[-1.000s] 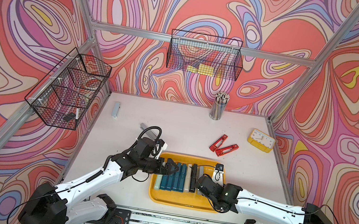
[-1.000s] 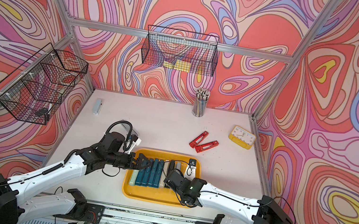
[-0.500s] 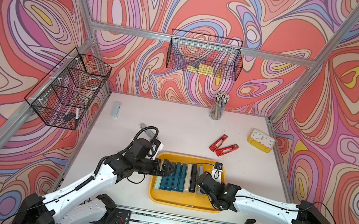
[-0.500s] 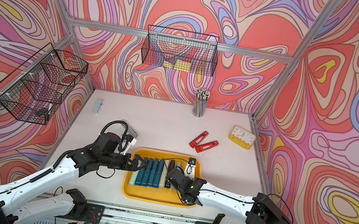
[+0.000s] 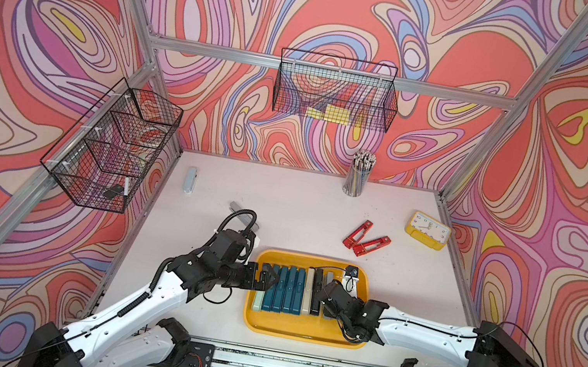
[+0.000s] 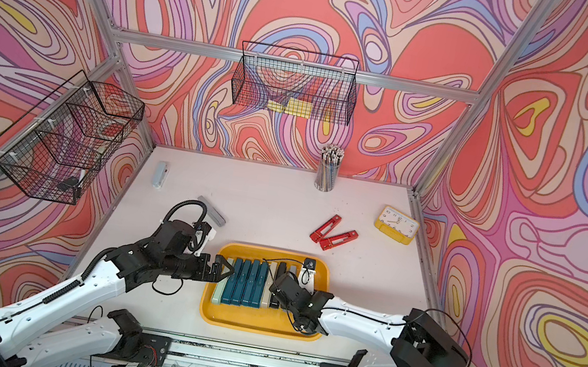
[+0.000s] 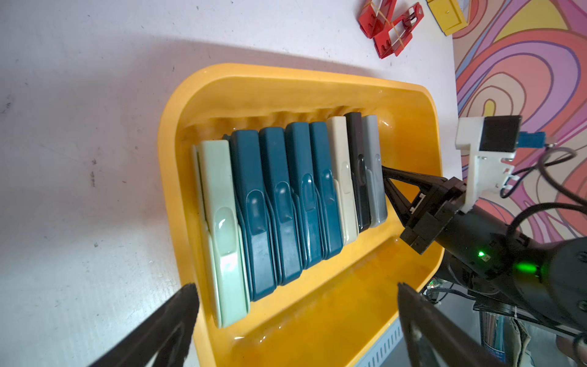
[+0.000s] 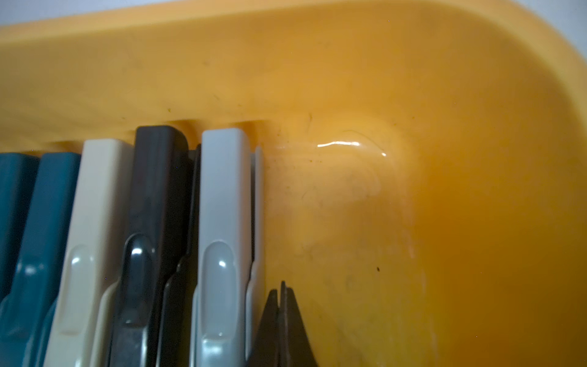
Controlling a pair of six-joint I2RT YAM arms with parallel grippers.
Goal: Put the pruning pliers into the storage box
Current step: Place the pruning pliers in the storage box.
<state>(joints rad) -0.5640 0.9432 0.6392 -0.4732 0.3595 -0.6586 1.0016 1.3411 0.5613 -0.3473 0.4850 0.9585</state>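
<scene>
Swirling pink, red and lilac walls enclose a pale worktop (image 5: 301,202). Near its front edge sits the yellow storage box (image 5: 298,334). It holds a row of eight pruning pliers (image 5: 286,289) set on edge and packed side by side, probably to leave room for more. The right end effector (image 7: 384,174), clenched and grasping nothing, has its tips at the grey pliers (image 7: 374,171) ending the row, seemingly bracing it. The left end effector (image 5: 269,277) hangs spread wide and empty beside the pale green pliers (image 7: 222,222) at the opposite end. Two red pruning pliers (image 5: 366,238) lie outside the box, near a yellow clock (image 5: 428,230).
</scene>
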